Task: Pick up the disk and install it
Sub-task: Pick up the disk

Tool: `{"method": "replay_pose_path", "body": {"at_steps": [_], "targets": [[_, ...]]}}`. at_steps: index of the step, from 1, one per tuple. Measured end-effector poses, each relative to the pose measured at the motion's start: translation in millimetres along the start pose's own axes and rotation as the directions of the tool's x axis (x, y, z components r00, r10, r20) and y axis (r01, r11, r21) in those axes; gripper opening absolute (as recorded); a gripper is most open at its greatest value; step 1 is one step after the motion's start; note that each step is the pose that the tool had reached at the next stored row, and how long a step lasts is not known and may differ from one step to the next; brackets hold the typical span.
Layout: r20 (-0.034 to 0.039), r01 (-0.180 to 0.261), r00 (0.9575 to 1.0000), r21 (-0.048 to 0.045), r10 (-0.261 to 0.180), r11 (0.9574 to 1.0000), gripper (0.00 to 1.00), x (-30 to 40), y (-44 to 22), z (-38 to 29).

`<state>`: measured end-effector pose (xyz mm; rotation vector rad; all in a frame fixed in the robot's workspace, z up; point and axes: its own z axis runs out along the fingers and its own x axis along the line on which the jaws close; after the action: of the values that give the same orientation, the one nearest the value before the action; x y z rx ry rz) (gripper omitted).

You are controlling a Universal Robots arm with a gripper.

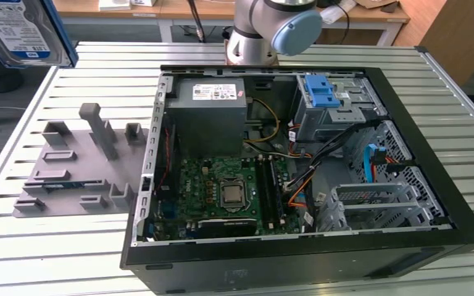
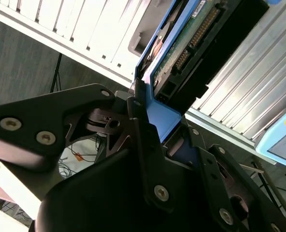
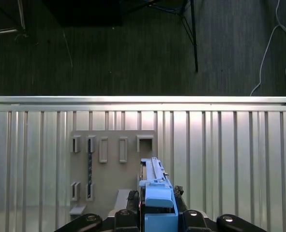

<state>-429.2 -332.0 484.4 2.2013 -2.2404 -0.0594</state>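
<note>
Clamps the disk (image 2: 196, 43) by the handle tab of its blue carrier: in the second wrist view, gripper (image 2: 162, 116) closed on that tab from both sides, circuit-board face and connector row of the drive turned to the camera. Carries it in the air, touching nothing but the fingers. Shows up in the exterior view as the disk (image 1: 19, 31) high in the upper corner on the exterior view's left, label outward, well apart from the slatted table (image 1: 56, 246) below. Looks down, in the first wrist view, along the thin edge of the disk (image 3: 155, 179) onto a gray fixture plate (image 3: 109, 169) lying flat on the slats, most of its upright slots bare around the drive (no telling its own slot among them).

Counts, judging from all this, as pick-up done: lifted, held firm, off any rest. Leaves the installing wholly undone. Finds the open computer case (image 1: 261, 271) on the table just beside the fixture plate (image 1: 72, 185), with the gray power supply (image 1: 212, 114) next to the motherboard (image 1: 229, 191), a blue-latched drive bay (image 1: 323, 92) in the corner near the arm's base (image 1: 253, 31), and a bare metal drive cage (image 1: 381, 197) toward the exterior view's right. Puts the disk near neither of them, hanging instead over the plate's side of the table. Cannot name, from these pictures, the bay meant for it
</note>
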Motion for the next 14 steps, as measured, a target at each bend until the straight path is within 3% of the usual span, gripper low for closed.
{"method": "replay_pose_path", "body": {"at_steps": [14], "targets": [[0.0, 0.0, 1.0, 0.0, 0.0, 1.0, 0.36, -0.6, -35.3, -0.9]]}}
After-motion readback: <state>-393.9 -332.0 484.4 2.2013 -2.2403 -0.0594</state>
